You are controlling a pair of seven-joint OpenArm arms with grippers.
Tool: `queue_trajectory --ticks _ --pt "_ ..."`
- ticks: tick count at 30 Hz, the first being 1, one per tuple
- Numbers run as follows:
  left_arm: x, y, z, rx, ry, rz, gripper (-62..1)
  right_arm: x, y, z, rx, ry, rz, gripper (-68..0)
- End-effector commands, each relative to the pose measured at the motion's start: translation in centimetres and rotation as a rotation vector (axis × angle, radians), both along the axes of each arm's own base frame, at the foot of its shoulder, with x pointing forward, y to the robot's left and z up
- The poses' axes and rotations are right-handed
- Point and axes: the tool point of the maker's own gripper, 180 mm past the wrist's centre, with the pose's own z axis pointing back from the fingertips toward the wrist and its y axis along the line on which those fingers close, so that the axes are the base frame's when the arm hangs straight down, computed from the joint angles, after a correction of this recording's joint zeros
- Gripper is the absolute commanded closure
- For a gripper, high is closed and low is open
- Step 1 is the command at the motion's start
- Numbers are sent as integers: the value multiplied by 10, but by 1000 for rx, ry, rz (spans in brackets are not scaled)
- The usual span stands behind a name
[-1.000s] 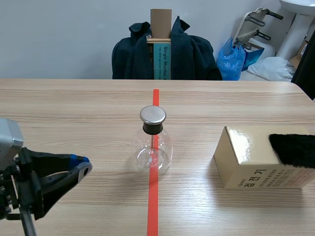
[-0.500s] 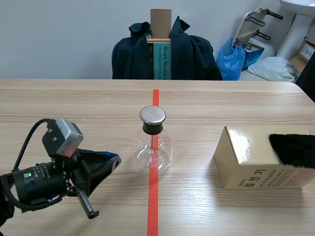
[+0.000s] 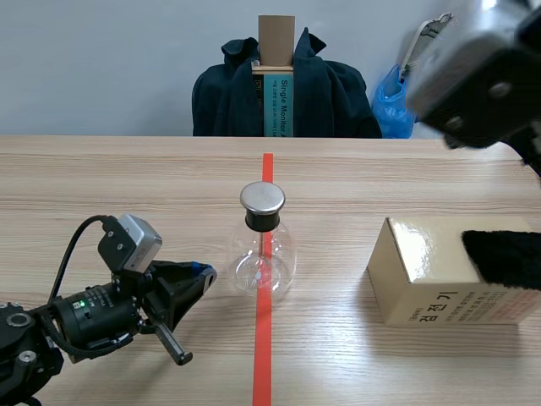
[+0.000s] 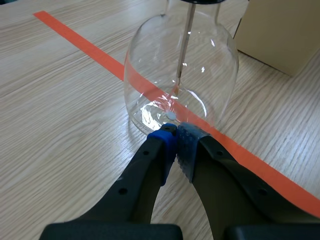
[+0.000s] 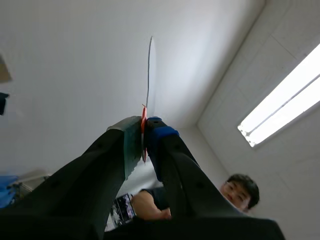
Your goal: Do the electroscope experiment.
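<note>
At lower left of the scene view, the left gripper (image 3: 201, 272), clenched on nothing, has advanced to just beside the base of the electroscope flask (image 3: 263, 254) at centre. At upper right, the right arm (image 3: 478, 72) has come down into view, with the right gripper (image 5: 143, 131) clamping a thin paddle (image 5: 149, 75). Likely next: paddle to metal cap (image 3: 262, 197).

Scene view: camera at the near edge of the worktop (image 3: 380, 355) between the arms, facing along the tape line (image 3: 263, 347) to the far edge and wall (image 3: 101, 68), glass flask (image 3: 263, 254) at mid-distance. Left wrist view: low and close over the worktop's middle, looking down past the meeting left fingers (image 4: 161, 150) at the same flask's base, tape line and a corner of the box (image 3: 439, 279), all shared with the scene view. Right wrist view: raised over the right edge, tilted up past the right fingers (image 5: 162, 145) and their thin pale paddle (image 5: 149, 75) toward ceiling (image 5: 295, 30) and lamp (image 5: 280, 100).
</note>
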Motion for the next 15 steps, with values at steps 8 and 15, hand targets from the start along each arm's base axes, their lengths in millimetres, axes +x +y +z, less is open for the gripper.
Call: queue_trajectory --ticks 8,15 --pt "8 -2 15 -53 -51 21 -23 4 27 -77 -99 169 22 -6" --pt "8 -2 16 -61 -58 22 -31 9 30 -123 -147 273 30 -6"
